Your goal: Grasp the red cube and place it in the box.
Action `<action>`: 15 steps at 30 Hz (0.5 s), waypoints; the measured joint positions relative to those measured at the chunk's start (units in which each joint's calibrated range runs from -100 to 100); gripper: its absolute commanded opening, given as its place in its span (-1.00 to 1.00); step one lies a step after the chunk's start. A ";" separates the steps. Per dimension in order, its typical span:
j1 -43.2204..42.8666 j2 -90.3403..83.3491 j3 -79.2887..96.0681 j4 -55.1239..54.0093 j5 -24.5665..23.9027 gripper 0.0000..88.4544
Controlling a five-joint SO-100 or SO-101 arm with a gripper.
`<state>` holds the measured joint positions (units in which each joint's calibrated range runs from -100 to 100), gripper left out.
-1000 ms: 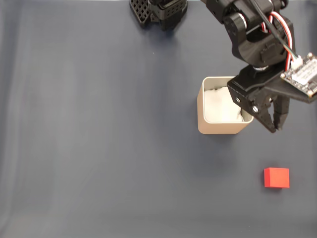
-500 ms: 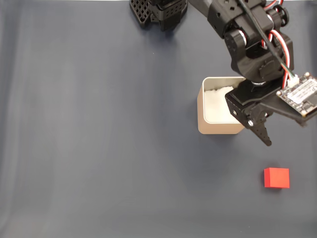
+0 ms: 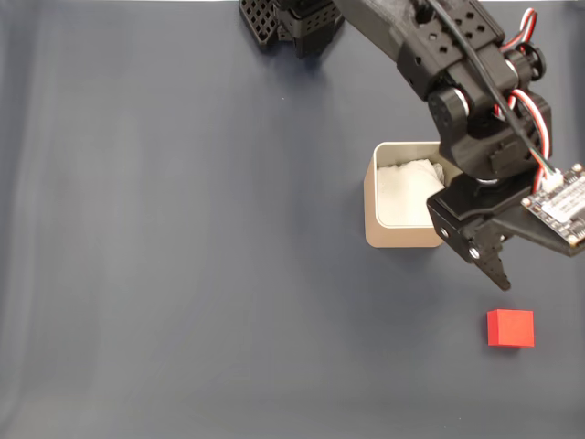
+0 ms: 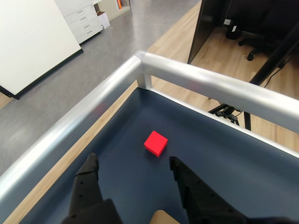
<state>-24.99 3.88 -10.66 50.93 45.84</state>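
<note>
Wrist view, nearest first: gripper [image 4: 133,163] with its two black fingers spread apart, nothing btwn them. Just beyond the tips, the red cube [image 4: 155,143] sits alone on the dark blue table [image 4: 233,163], turned corner-on to the fingers. Behind it, a silver rail [image 4: 205,84] edges the table; office floor beyond.

Fixed view from above: the arm reaches over the box [image 3: 402,197], beige w/ white padding, empty. One finger tip [image 3: 499,279] points down toward the cube [image 3: 510,327], which lies near the lower right, apart from the box.

Judged step: approach, pre-grasp. Next move likely needs lowering around the cube, poss. a wrist twist to meet flat faces, then closing. Cube is small, bright red, matte, sharp-edged.
</note>
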 measured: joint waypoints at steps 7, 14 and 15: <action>0.00 3.92 -3.37 0.00 -0.59 -0.08; 0.15 8.02 -6.01 1.06 -1.61 -0.07; 0.30 8.65 -6.47 1.06 -1.66 -0.07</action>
<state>-24.69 12.53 -17.12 51.99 44.18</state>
